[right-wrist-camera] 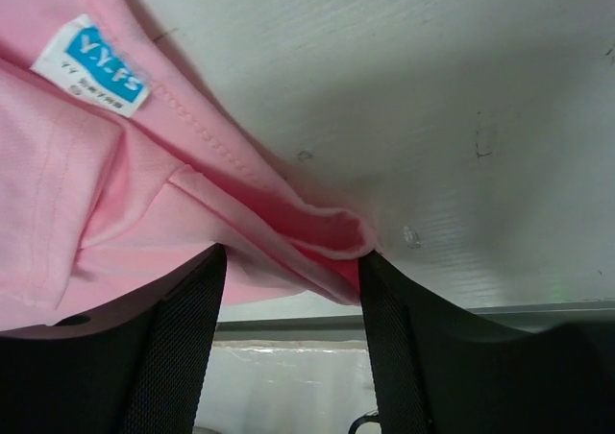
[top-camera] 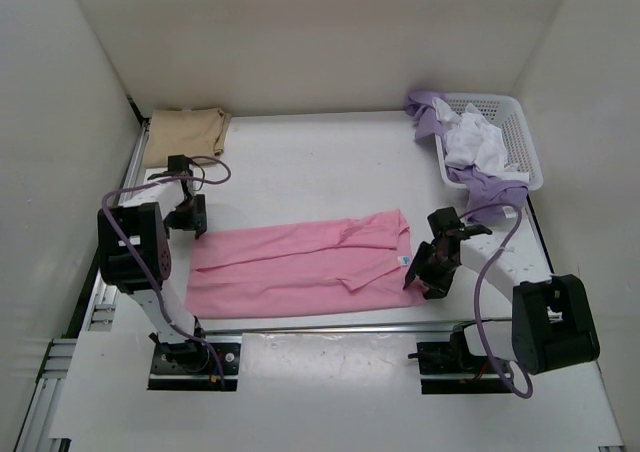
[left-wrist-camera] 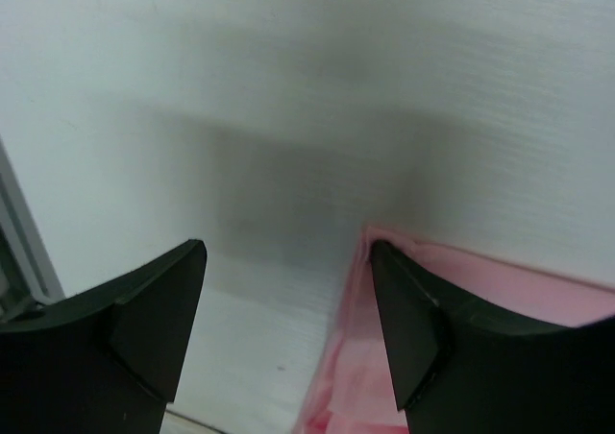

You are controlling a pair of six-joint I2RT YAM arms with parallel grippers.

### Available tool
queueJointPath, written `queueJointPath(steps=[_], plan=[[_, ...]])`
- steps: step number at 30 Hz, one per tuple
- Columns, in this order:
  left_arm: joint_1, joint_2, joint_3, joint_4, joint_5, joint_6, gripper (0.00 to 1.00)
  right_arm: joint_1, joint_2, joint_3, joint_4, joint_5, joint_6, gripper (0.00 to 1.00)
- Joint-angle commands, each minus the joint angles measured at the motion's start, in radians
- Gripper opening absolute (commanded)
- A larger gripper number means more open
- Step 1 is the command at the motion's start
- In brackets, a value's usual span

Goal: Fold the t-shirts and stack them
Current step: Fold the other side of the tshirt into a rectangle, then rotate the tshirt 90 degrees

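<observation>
Right claw [top-camera: 415,275] gapes astride the pink shirt [top-camera: 300,262] near the front edge, left claw [top-camera: 190,222] open too; pinch both layers, seemingly doubled.

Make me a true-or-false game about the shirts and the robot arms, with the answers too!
1. The pink t-shirt lies on the table. True.
2. The tan t-shirt is inside the basket. False: it lies folded at the table's far left corner.
3. Pink cloth sits between the right end effector's fingers. True.
4. The left end effector grips the white t-shirt. False: it is open and empty, beside the pink t-shirt's corner.
5. The basket is empty. False: it holds the white t-shirt, with the lavender t-shirt draped over its rim.
</observation>
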Motion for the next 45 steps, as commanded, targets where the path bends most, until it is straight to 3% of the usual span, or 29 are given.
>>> queueJointPath(steps=[1, 5, 6, 9, 13, 19, 21, 22, 23, 26, 30, 40, 43, 45], plan=[[0.002, 0.027, -0.03, 0.017, -0.004, 0.0, 0.81, 0.003, 0.062, -0.013, 0.012, -0.013, 0.022, 0.61], [0.037, 0.036, -0.04, 0.017, 0.036, 0.0, 0.81, 0.003, 0.171, 0.044, 0.03, -0.013, 0.009, 0.41], [0.038, 0.018, -0.04, 0.017, 0.036, 0.0, 0.81, 0.003, 0.214, 0.06, 0.039, -0.003, 0.0, 0.28], [0.094, -0.028, -0.03, -0.008, 0.074, 0.0, 0.82, -0.032, 0.33, 0.174, 0.055, 0.024, -0.012, 0.1], [0.163, -0.083, -0.004, -0.109, 0.163, 0.0, 0.85, -0.054, 0.56, 0.482, 0.043, 0.064, -0.021, 0.0], [0.183, -0.137, -0.015, -0.202, 0.239, 0.0, 0.86, -0.063, 1.05, 1.334, -0.126, 0.118, 0.057, 0.0], [0.171, -0.128, -0.006, -0.247, 0.254, 0.0, 0.86, -0.072, 1.204, 1.643, -0.142, 0.104, 0.086, 0.12], [0.147, -0.119, -0.006, -0.258, 0.274, 0.0, 0.86, -0.072, 1.239, 1.706, -0.102, 0.077, 0.098, 0.22], [0.137, -0.119, -0.006, -0.27, 0.274, 0.0, 0.86, -0.072, 1.259, 1.737, 0.002, 0.002, 0.121, 0.46], [0.087, -0.119, -0.006, -0.27, 0.297, 0.0, 0.86, -0.072, 1.247, 1.688, 0.136, -0.094, 0.158, 0.59], [0.039, -0.119, -0.017, -0.279, 0.358, 0.0, 0.86, -0.061, 1.11, 1.525, 0.161, -0.115, 0.091, 0.62], [-0.059, -0.152, -0.003, -0.247, 0.358, 0.0, 0.86, 0.069, 0.586, 0.983, 0.129, 0.111, -0.015, 0.64], [-0.059, -0.203, -0.013, -0.238, 0.349, 0.0, 0.86, 0.135, 0.441, 0.822, 0.116, 0.228, -0.015, 0.65], [-0.059, -0.237, -0.042, -0.229, 0.336, 0.0, 0.86, 0.166, 0.368, 0.722, 0.116, 0.239, 0.072, 0.65]])
